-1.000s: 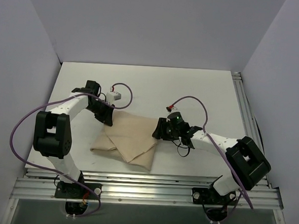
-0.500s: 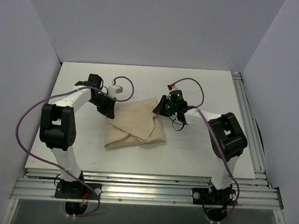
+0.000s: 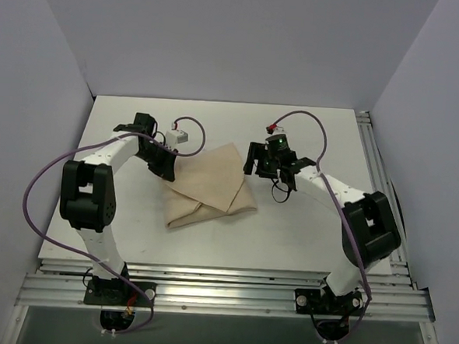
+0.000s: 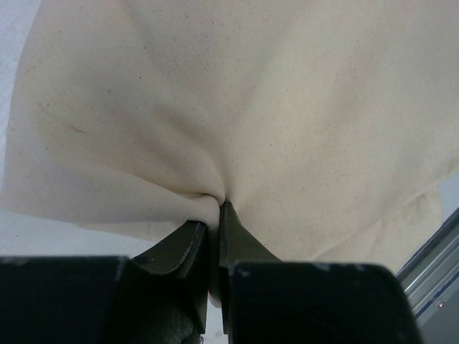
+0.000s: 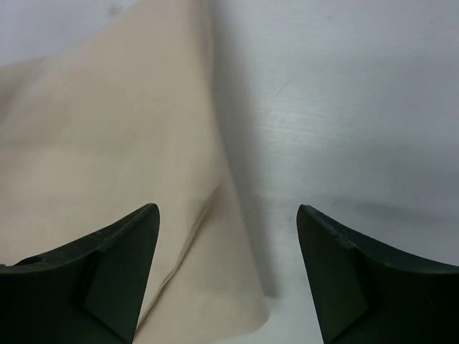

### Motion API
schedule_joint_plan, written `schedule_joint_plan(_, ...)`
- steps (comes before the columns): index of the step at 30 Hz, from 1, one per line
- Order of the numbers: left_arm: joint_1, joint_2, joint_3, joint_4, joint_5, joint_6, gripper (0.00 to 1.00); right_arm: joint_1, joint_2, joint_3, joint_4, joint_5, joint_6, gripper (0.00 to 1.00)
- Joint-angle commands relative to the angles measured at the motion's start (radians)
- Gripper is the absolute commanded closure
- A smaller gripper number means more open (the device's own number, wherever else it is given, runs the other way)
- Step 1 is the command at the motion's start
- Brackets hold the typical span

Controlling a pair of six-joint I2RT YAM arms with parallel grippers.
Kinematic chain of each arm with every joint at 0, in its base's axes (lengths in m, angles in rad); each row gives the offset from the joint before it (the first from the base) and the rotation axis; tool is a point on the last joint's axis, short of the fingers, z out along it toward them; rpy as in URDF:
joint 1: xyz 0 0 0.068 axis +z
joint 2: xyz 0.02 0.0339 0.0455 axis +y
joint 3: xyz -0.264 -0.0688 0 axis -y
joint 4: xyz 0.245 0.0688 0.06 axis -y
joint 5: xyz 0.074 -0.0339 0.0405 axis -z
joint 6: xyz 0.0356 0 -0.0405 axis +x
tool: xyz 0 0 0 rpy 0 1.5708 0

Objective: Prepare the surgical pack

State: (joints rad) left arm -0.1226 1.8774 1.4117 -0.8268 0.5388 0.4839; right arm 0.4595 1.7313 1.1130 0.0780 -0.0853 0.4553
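Left gripper point(image 4: 217, 208) was clamped on a fold of the tan cloth point(image 3: 213, 185), with both fingers pressed together and fabric bunched up at the tips. Seen from above, we placed that grip at about 9 to 10 o'clock on the cloth's outline. Right gripper point(image 5: 228, 215) stood with its jaws wide apart and nothing between them. It sat at roughly 2 o'clock of the cloth, over the cloth's edge. One finger was above fabric and the other above bare table point(image 3: 304, 231). It did not touch the cloth.

The cloth lay near the middle of the table as a loose, folded bundle, with an upper layer overlapping a lower one and a corner pointing toward 7 o'clock. We could not tell whether anything was wrapped inside, because only fabric showed in all three views.

A white connector point(image 3: 180, 136) sat just beside the left wrist at 11 o'clock of the cloth. A purple cable point(image 3: 35, 187) looped wide off the left arm toward 9 o'clock, well apart from the cloth. A second purple lead point(image 3: 303, 116) arched over the right wrist. Aluminium rails point(image 3: 230, 293) ran along the table's 6 o'clock edge, with more along its 3 o'clock side. Plain walls point(image 3: 221, 47) closed the scene at 9, 12 and 3 o'clock. Only the two arms reached over the cloth.
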Motion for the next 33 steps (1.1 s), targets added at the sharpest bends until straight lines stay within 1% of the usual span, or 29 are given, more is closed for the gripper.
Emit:
schedule_joint_plan(1, 0.006, -0.044, -0.016, -0.032, 0.010, 0.032, 0.89, 0.128, -0.160, -0.059, -0.073, 0.116, 0.086, 0.27)
schedule_joint_plan(3, 0.006, -0.050, -0.026, -0.018, 0.015, 0.032, 0.89, 0.162, -0.200, -0.122, -0.073, 0.096, 0.146, 0.32)
schedule_joint_plan(4, 0.005, -0.055, -0.037, -0.014, 0.015, 0.030, 0.89, 0.182, -0.216, -0.149, -0.058, 0.066, 0.201, 0.33)
schedule_joint_plan(6, 0.005, -0.061, -0.045, -0.003, 0.009, 0.033, 0.89, 0.191, -0.252, -0.227, 0.035, -0.014, 0.259, 0.39)
schedule_joint_plan(7, 0.005, -0.064, -0.046, -0.002, 0.007, 0.033, 0.89, 0.194, -0.257, -0.245, 0.069, -0.033, 0.282, 0.41)
schedule_joint_plan(8, 0.003, -0.067, -0.046, 0.002, 0.004, 0.035, 0.89, 0.196, -0.251, -0.252, 0.091, -0.042, 0.307, 0.45)
schedule_joint_plan(10, 0.003, -0.073, -0.048, 0.012, -0.003, 0.033, 0.89, 0.199, -0.236, -0.245, 0.077, -0.025, 0.307, 0.46)
schedule_joint_plan(13, 0.000, -0.080, -0.056, 0.031, -0.013, 0.028, 0.88, 0.206, -0.205, -0.258, 0.120, -0.060, 0.301, 0.48)
schedule_joint_plan(15, -0.005, -0.083, -0.060, 0.040, -0.020, 0.027, 0.88, 0.214, -0.184, -0.265, 0.181, -0.086, 0.310, 0.51)
schedule_joint_plan(18, -0.009, -0.093, -0.074, 0.054, -0.025, 0.021, 0.88, 0.226, -0.148, -0.255, 0.197, -0.091, 0.309, 0.56)
schedule_joint_plan(25, -0.012, -0.101, -0.089, 0.068, -0.036, 0.015, 0.87, 0.246, -0.101, -0.266, 0.246, -0.114, 0.326, 0.59)
schedule_joint_plan(27, -0.014, -0.103, -0.091, 0.069, -0.034, 0.012, 0.87, 0.248, -0.084, -0.262, 0.255, -0.140, 0.326, 0.68)
schedule_joint_plan(28, -0.012, -0.103, -0.091, 0.066, -0.033, 0.012, 0.86, 0.248, -0.073, -0.262, 0.273, -0.157, 0.326, 0.78)
schedule_joint_plan(29, -0.015, -0.106, -0.089, 0.064, -0.036, 0.012, 0.84, 0.248, -0.070, -0.262, 0.281, -0.189, 0.327, 0.84)
schedule_joint_plan(30, -0.015, -0.112, -0.085, 0.060, -0.036, 0.013, 0.84, 0.248, -0.070, -0.263, 0.301, -0.209, 0.335, 0.93)
schedule_joint_plan(31, -0.015, -0.116, -0.082, 0.046, -0.037, 0.013, 0.78, 0.249, -0.075, -0.265, 0.305, -0.223, 0.339, 0.99)
schedule_joint_plan(33, -0.020, -0.142, -0.071, 0.032, -0.040, 0.015, 0.65, 0.257, -0.093, -0.263, 0.287, -0.231, 0.344, 1.00)
